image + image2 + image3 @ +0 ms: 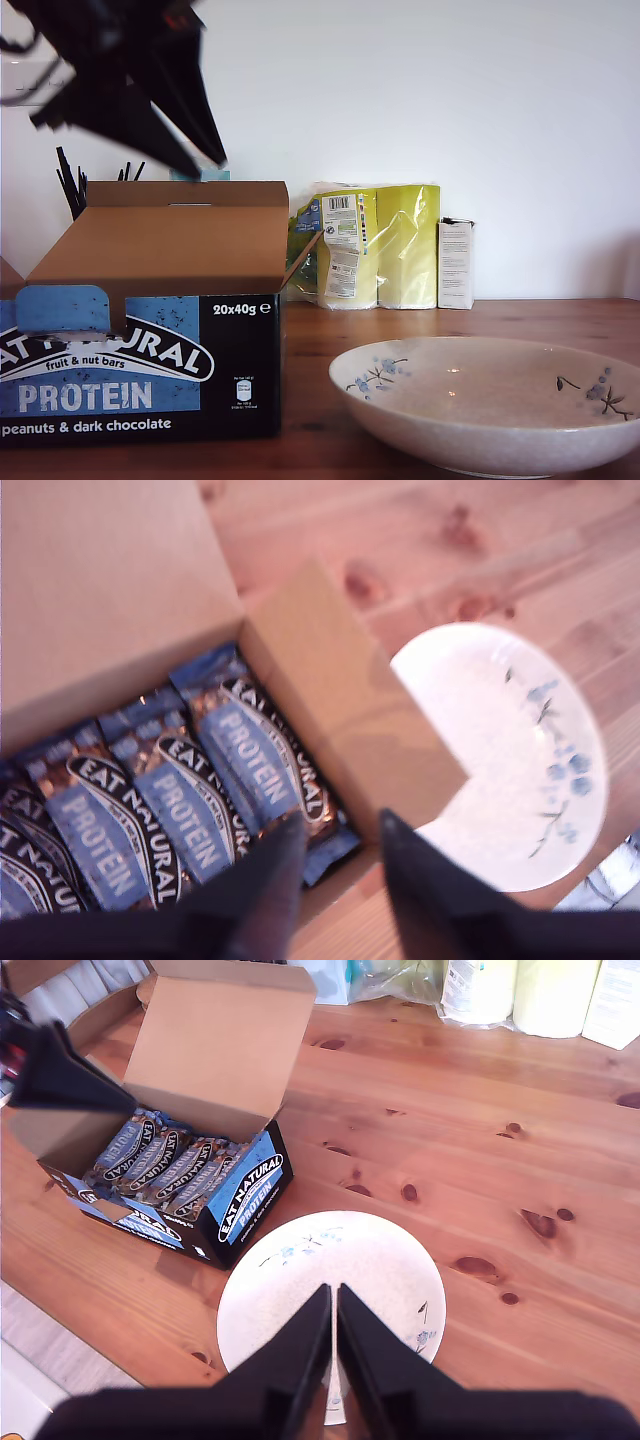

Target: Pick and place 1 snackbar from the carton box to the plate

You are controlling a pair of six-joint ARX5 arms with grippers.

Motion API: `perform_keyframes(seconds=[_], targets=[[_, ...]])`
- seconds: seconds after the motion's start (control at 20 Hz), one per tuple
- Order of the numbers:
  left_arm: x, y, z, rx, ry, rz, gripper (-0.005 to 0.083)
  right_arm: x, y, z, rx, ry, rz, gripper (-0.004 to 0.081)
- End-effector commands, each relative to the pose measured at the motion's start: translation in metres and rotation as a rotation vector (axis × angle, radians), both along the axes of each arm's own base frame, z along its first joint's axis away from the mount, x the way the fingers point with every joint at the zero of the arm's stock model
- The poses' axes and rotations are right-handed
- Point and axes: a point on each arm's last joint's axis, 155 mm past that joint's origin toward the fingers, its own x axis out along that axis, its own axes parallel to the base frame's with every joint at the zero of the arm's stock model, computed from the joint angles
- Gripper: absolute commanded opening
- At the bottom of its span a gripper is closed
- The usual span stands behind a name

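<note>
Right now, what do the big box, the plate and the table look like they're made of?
The carton box looks like cardboard: plain brown matte flaps, printed outside. The plate seems glazed ceramic: speckled cream, slightly shiny, with blue blossoms. The table looks like wood, probably pine, with visible grain and dark knots.

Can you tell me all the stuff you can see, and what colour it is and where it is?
carton box: one, black and blue with brown flaps, open, on the wooden table, at the exterior view's left.
snackbars: a row, exact count unclear, dark blue-and-black wrappers, lying inside the carton box.
plate: one, cream speckled with blue blossoms, empty, on the table beside the box, at the exterior view's right.
yellow-green wrapped packs: about two, standing at the wall behind the box.
small white box: one, upright beside the packs.
table: one, knotty light wood.
first end effector: black, jaws apart, above the snackbars, holding nothing.
second end effector: black, jaws together, above the plate, holding nothing.
</note>
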Motion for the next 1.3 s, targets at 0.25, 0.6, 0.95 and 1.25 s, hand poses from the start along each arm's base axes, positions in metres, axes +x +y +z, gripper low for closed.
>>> perform_keyframes(seconds=[0.25, 0.6, 0.95, 1.25], targets=[[0.021, -0.008, -0.037, 0.055, 0.116, 0.085, 0.0692, -0.001, 0.002, 0.008, 0.003, -0.025, 0.011, -0.0013], [0.035, -0.014, -0.066, 0.111, 0.168, 0.099, 0.0692, -0.001, 0.002, 0.008, 0.003, -0.025, 0.011, -0.0013], [0.039, -0.013, -0.080, 0.156, 0.169, 0.110, 0.0692, -0.001, 0.002, 0.008, 0.003, -0.026, 0.011, -0.0013], [0.040, -0.010, -0.089, 0.190, 0.169, 0.122, 0.0689, 0.000, 0.002, 0.009, 0.004, -0.031, 0.011, -0.0013]])
